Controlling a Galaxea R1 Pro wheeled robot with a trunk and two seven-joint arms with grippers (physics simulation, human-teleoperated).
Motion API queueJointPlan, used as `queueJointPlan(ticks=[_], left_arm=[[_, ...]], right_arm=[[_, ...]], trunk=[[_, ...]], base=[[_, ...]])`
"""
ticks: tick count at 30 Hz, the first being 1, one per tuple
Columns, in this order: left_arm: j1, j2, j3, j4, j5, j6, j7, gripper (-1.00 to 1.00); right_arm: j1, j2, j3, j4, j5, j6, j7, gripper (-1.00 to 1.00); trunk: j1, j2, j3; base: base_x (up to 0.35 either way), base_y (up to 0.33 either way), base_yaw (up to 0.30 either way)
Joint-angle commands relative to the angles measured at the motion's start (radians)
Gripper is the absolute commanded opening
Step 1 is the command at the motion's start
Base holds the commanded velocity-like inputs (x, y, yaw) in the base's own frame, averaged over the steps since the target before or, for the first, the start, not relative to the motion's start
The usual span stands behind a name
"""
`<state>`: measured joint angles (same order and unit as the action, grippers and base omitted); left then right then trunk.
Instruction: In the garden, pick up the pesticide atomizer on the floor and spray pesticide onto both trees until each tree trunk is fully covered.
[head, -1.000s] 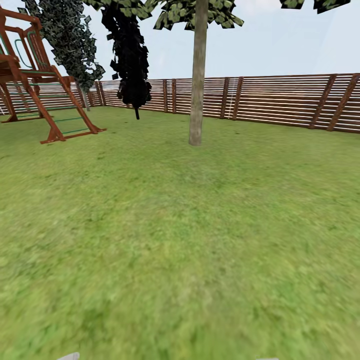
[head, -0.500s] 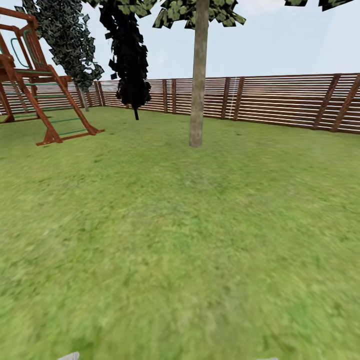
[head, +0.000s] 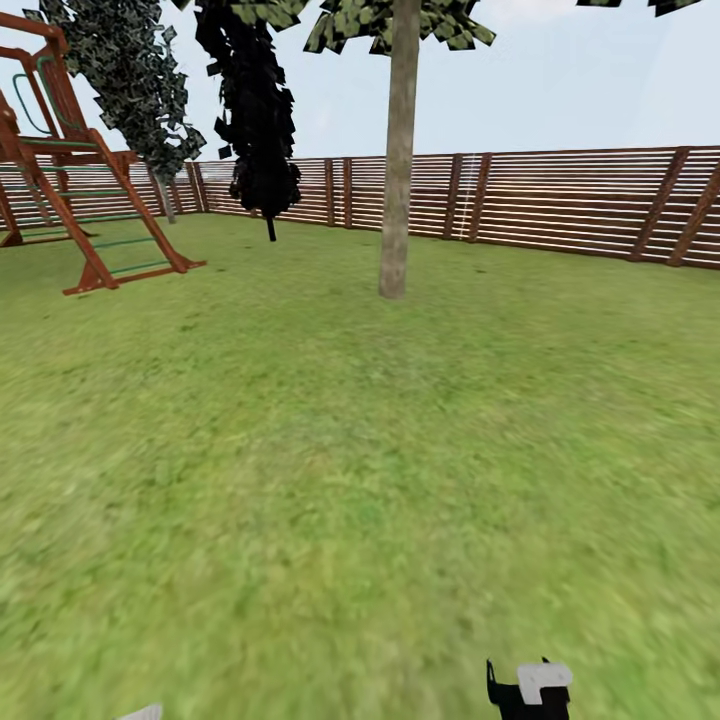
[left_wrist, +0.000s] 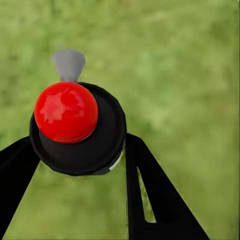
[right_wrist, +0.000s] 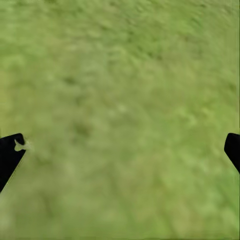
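The left hand (left_wrist: 80, 155) was clamped on the pesticide atomizer (left_wrist: 77, 130), its black fingers (left_wrist: 145, 195) pressed against either side of the black body with the red knob and grey nozzle, above the lawn (left_wrist: 180, 75). The right hand (right_wrist: 120, 150) hung with fingers wide apart over grass. Ahead, a pale tree trunk (head: 397, 170) rose from the lawn before the slatted fence (head: 560, 200), with a wooden play frame (head: 70, 180) well to its left.

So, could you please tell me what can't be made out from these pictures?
- Tree: the crown is cut off by the head view's top edge.
- Sprayer: seen from above between the left fingers, its body is hidden under its own red cap.
- Right arm: mostly cut off by the head view's bottom edge.
- Second pale-trunked tree: cannot be identified.
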<state>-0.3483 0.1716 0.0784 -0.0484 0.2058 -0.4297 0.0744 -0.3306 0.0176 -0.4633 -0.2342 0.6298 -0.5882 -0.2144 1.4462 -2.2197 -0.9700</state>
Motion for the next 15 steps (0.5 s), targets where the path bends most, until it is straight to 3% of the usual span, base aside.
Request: queueJointPlan(ticks=[1, 7, 15], left_arm=[[-0.001, 0.0, 0.007, 0.001, -0.003, -0.003, 0.0, -1.0], [-0.001, 0.0, 0.007, 0.0, -0.003, -0.003, 0.002, -1.0], [-0.001, 0.001, 0.007, 0.0, -0.003, -0.002, 0.002, -1.0]], right_arm=[[-0.001, 0.001, -0.005, 0.005, 0.01, -0.002, -0.006, 1.0], [-0.001, -0.001, -0.01, 0.011, 0.004, -0.002, -0.009, 1.0], [-0.001, -0.001, -0.009, 0.012, 0.004, -0.002, -0.01, 1.0]], trunk=[[0.0, 0.0, -0.001], [0.0, 0.0, -0.001], [0.0, 0.0, -0.001]], base=[[0.339, 0.0, 0.0], [0.339, 0.0, -0.018], [0.339, -0.001, -0.244]])
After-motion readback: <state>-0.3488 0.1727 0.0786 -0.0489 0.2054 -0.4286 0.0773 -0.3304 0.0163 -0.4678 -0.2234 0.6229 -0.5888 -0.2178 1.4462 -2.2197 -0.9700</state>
